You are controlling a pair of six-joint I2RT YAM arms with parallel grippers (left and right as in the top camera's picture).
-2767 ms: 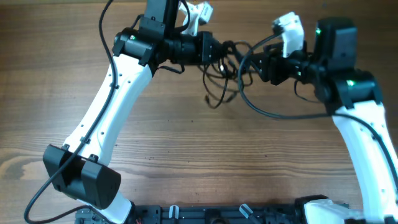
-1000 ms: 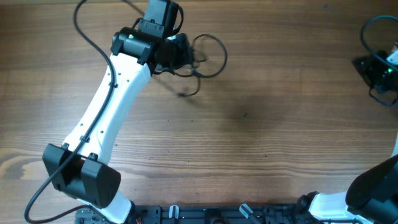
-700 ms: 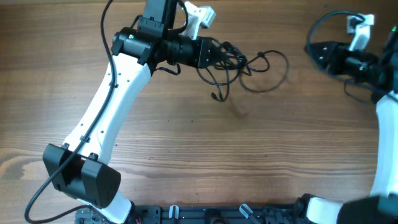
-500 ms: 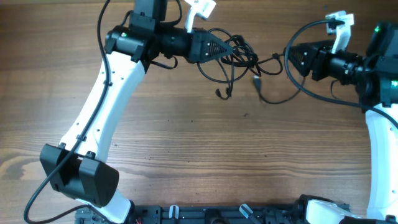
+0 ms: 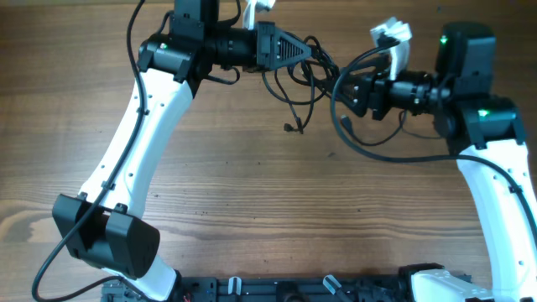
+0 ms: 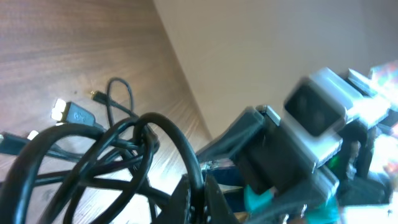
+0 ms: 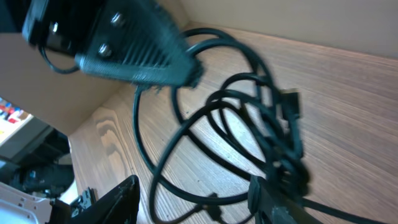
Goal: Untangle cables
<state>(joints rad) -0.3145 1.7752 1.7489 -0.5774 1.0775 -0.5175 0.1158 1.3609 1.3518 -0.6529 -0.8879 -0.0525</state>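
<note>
Left wrist view shows the left hand pinched shut on one black loop of the cables, its two dark fingers pressed together at the bottom edge with the cord rising between them. From that grip the cables fan out to the left as several overlapping loops, crossed over one another near the middle, and a plug with a silver tip sticks out at the far left over the wood. Beyond the loops, blurred, stands the right hand. From overhead, the left hand points to the right at the far edge of the worktop, and the cables hang off its tip in a loose tangle, one thin end trailing toward the near side; whether that end touches the wood I cannot tell. The right hand faces the left one, just beside the tangle. In the right wrist view the right hand stands open, its fingers wide apart with cable strands showing between them, and the cables loop across in front, the knotted part close to one finger; whether they touch I cannot tell. The left hand shows above as a dark wedge at the top of the loops.
</note>
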